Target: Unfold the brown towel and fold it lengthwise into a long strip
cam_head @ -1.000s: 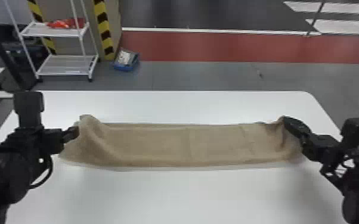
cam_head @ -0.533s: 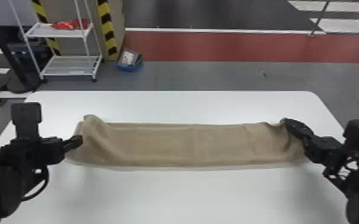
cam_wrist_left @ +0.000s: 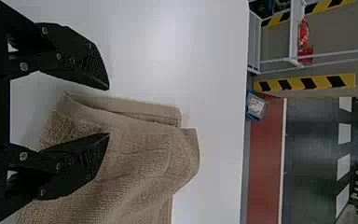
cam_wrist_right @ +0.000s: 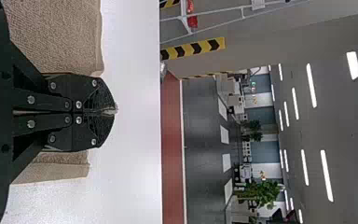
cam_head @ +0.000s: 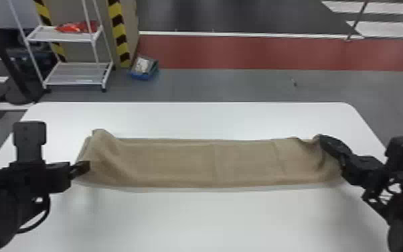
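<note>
- One long brown towel stretches between left gripper and right gripper!
- Left: fingers wide apart, at one end.
- Right: pinching the other end.

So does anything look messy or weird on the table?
A little. The towel is mostly flat, but its left end is rumpled and its layers don't line up there. Its right end is puckered where the right gripper pinches it. I see no spills or rips.
</note>
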Controlling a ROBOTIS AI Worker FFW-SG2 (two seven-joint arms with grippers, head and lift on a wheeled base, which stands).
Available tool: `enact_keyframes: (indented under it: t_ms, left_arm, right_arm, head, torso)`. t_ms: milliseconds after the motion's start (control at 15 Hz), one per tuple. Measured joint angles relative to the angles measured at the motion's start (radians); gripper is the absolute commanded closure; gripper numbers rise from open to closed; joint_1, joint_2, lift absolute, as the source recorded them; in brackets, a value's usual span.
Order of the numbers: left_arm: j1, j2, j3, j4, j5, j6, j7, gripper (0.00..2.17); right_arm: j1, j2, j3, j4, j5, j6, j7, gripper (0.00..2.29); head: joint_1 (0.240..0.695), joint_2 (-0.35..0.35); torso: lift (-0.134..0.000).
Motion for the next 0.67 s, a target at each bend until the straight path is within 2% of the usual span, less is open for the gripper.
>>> enact_keyframes:
  t_ms: [67,133,200,667]
  left_arm:
    - [0.002,-0.001,0.001,-0.008,0.001,0.0,0.005,1.42]
    - [0.005,-0.002,0.002,-0.015,0.001,-0.002,0.014,1.43]
    - [0.009,-0.003,0.003,-0.023,0.002,-0.004,0.018,1.57]
    - [0.036,-0.001,0.029,-0.067,0.044,0.036,-0.012,1.63]
  right_arm:
    - [0.003,0.0,-0.003,-0.001,-0.002,0.0,0.001,1.42]
    - [0.006,-0.001,-0.005,-0.001,-0.004,-0.001,0.001,1.42]
    - [0.008,-0.002,-0.007,-0.001,-0.006,-0.002,0.001,1.42]
    - [0.018,-0.005,-0.01,-0.007,-0.017,-0.006,0.001,1.42]
  head:
    - [0.695,-0.04]
    - [0.695,-0.041]
    - [0.695,-0.042]
    - [0.695,-0.053]
  torso:
    - [-0.123]
    - [-0.123]
    - [-0.123]
    - [-0.123]
